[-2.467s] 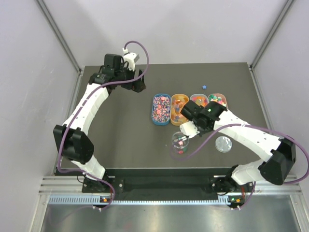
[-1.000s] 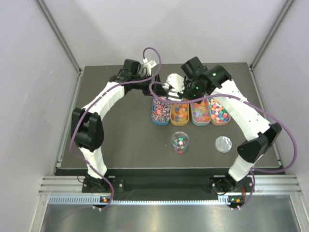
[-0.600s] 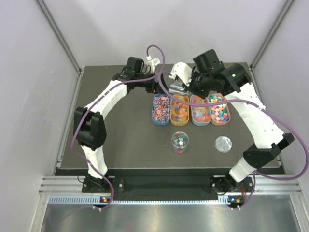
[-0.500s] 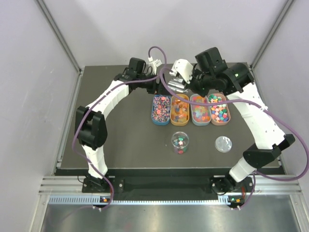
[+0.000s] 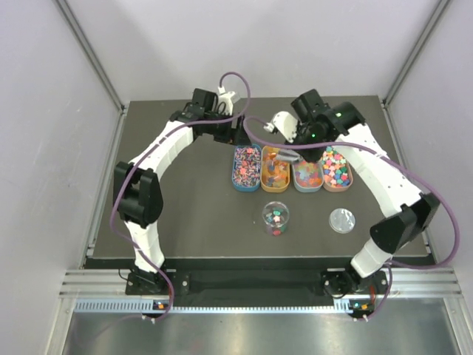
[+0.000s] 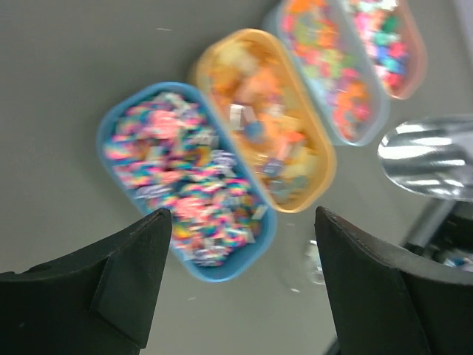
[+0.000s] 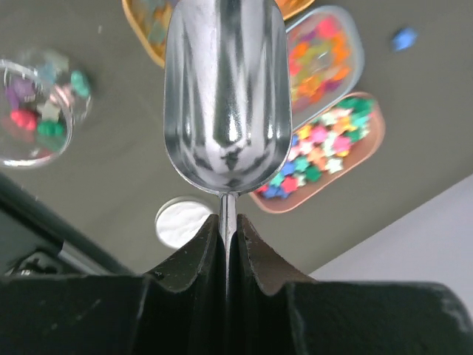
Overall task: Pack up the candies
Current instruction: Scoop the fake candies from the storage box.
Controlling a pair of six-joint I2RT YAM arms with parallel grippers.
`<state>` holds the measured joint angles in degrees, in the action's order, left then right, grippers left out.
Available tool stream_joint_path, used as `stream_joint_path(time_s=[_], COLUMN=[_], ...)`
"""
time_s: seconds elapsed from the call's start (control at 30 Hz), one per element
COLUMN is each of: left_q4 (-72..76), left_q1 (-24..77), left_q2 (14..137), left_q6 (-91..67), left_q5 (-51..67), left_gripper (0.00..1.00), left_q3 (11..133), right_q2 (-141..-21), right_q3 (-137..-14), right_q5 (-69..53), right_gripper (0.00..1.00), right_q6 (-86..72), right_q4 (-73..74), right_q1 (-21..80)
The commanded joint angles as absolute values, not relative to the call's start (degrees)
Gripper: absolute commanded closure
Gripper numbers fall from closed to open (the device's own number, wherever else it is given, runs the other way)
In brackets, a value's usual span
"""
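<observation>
Above the trays, the right end effector clamps an empty scoop; the left end effector is released. Next: load candies.

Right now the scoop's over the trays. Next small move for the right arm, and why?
Probably lower the right claw to dip the scoop into the orange tray beneath it. The scoop, clamped by its handle, is empty; the jar is open, holds only a few candies, and its lid lies aside.
</observation>
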<state>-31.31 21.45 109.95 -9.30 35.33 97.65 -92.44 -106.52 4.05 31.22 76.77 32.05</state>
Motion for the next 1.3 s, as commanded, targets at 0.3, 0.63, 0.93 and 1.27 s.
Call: stream_joint_path(time_s=[0.3,0.63,0.93,1.27], left_q4=[-31.3,-28.0,-29.1,-26.7], left_q1=[19.2,19.2,18.0,17.8], left_q2=[109.0,109.6,113.2,117.8], left_q6=[-6.6,-5.5,-5.2,-9.1], left_q5=[24.9,25.5,26.6,28.4], left_gripper=[0.17,0.17,0.17,0.17], left_q3=[101.7,99.4,102.4,105.0], right_q2=[-99.7,-95.9,-100.8,-105.1], right_q3=[-100.3,-91.9,-92.3,-92.2], right_q5=[12.9,9.3,6.9,5.8], right_gripper=[1.00,1.00,1.00,1.00], right_q6=[26.3,20.2,18.0,15.3], right_q4=[81.5,81.0,80.8,79.4], right_q1=[26.9,17.3,17.0,17.2])
